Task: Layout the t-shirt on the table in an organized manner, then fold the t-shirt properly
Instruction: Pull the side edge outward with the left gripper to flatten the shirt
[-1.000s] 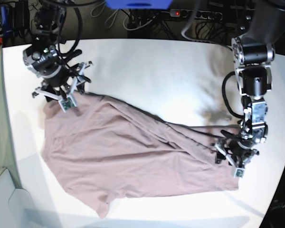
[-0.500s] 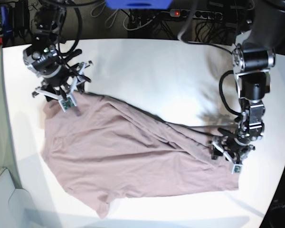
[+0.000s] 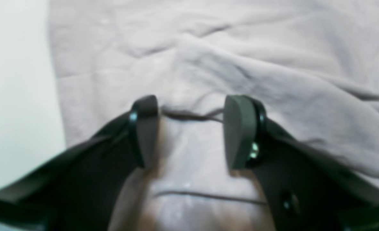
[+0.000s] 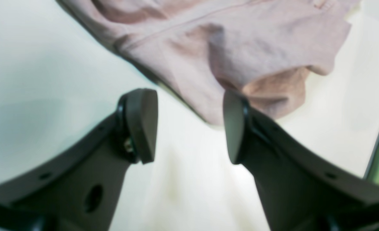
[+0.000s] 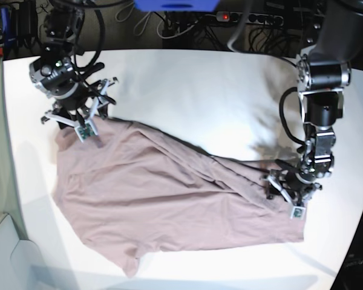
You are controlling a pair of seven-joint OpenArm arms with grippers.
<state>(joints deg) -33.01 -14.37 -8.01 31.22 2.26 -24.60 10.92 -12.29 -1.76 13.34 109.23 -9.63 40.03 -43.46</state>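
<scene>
I am seeing the t-shirt (image 5: pixel 163 193) lying crumpled on the white worktop (image 5: pixel 199 90), its long axis running slantwise between my two hands, from the right hand (image 5: pixel 85 124) down toward the left hand (image 5: pixel 290 193). One sleeve is pointing out of the lower edge, away from both hands. The right hand is hovering over bare worktop with its jaws standing apart and nothing between them; in its wrist view the shirt's upper corner is lying just ahead of the fingertips (image 4: pixel 141 125), with a fold of cloth turned under beside the far finger. The left hand (image 3: pixel 191 131) is sitting low over the opposite end of the shirt, its jaws apart with pink cloth lying between and beneath the pads (image 3: pixel 236 131); a dark seam line is running across the gap, and I cannot tell whether any cloth is pinched. Creases are fanning from this hand toward the other.
</scene>
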